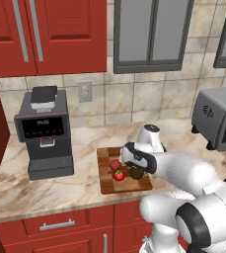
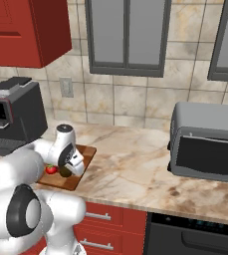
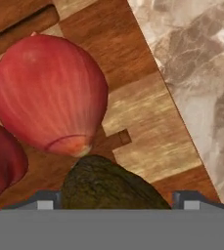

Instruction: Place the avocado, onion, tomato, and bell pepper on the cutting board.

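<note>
Left base view: checker-pattern brown wooden cutting board on marble counter, at 3 o'clock of black coffee machine. Small red tomato with green stem on board; dark olive oval avocado at its 3 o'clock, under tool.

Right base view: tool low over avocado, tomato at 9 o'clock.

Hand view: avocado between fingertips, on board; long axis unclear, mostly hidden. Pale red striped onion at 11 o'clock, tapered end toward avocado. Tool grip: cannot tell, held or released. Judgement: open fully, lift straight up, avoid nudging avocado or onion.

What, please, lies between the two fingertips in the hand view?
The avocado lies between the fingertips, resting on the cutting board beside the onion.
</note>
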Robot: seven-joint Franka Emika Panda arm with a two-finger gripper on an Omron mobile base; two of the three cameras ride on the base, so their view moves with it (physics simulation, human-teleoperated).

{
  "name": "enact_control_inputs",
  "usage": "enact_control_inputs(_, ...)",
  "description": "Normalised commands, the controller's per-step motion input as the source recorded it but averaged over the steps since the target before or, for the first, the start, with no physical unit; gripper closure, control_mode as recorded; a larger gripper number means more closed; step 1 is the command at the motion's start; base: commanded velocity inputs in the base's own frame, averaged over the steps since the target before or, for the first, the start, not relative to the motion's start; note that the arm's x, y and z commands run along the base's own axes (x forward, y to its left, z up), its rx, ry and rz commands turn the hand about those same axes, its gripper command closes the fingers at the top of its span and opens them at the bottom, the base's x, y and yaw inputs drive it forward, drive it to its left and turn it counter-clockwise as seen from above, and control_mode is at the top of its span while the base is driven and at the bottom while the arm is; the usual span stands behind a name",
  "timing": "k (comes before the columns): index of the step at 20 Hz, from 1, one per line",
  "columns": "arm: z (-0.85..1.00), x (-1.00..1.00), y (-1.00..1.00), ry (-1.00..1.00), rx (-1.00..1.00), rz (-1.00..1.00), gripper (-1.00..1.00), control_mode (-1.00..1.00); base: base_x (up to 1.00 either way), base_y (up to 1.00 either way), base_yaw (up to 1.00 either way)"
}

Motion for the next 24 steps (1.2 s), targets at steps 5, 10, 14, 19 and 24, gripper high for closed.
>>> enact_control_inputs(5,-0.45,0.27,0.01,0.09,0.00,0.00,1.00,-1.00,0.00,0.00,0.00)
enact_control_inputs(10,-0.52,0.11,0.05,0.11,0.00,0.00,-1.00,-1.00,0.00,0.00,0.00)
enact_control_inputs(14,-0.27,-0.01,0.00,0.06,0.00,0.00,-1.00,-1.00,0.00,0.00,0.00)
enact_control_inputs(19,-0.01,-0.06,0.03,0.00,0.00,0.00,-1.00,-1.00,0.00,0.00,0.00)
enact_control_inputs(24,0.15,-0.11,0.05,0.00,0.00,0.00,-1.00,-1.00,0.00,0.00,0.00)
